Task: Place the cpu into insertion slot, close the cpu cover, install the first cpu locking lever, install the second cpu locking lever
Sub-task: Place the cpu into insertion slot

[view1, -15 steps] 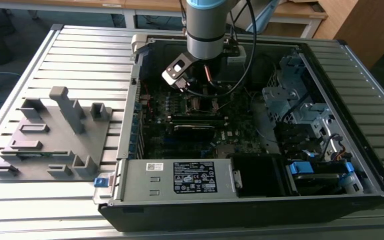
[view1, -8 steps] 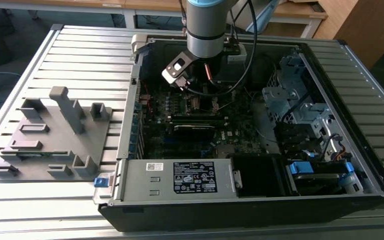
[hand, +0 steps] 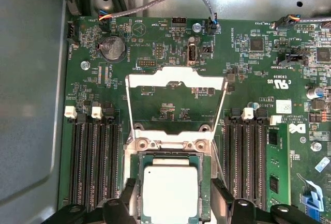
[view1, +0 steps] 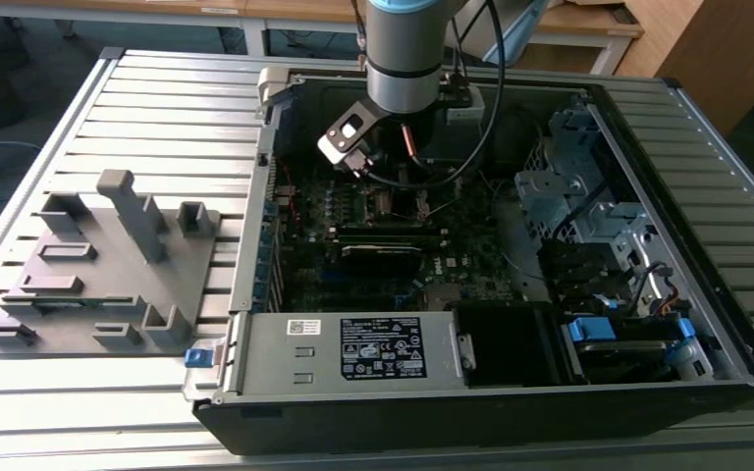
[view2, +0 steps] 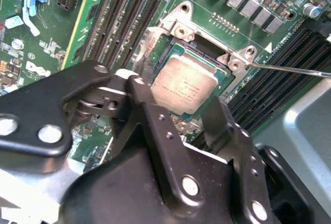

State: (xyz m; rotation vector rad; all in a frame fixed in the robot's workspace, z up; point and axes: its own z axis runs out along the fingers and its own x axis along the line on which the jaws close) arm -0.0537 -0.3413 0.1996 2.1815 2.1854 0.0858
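- exterior view: arm (view1: 403,49) reaches down into the open computer case (view1: 482,422), above the motherboard (view1: 350,231)
- second wrist view: gripper (view2: 176,97) jaws spread wide, flanking the cpu (view2: 183,85) seated in the insertion slot (view2: 204,48); nothing gripped
- first wrist view: cpu cover (hand: 176,79) swung open beyond the slot, clear of the chip

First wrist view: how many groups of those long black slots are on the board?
2: one group on one side of the cpu, another on the opposite side. The hand covers their ends, so more may be hidden.
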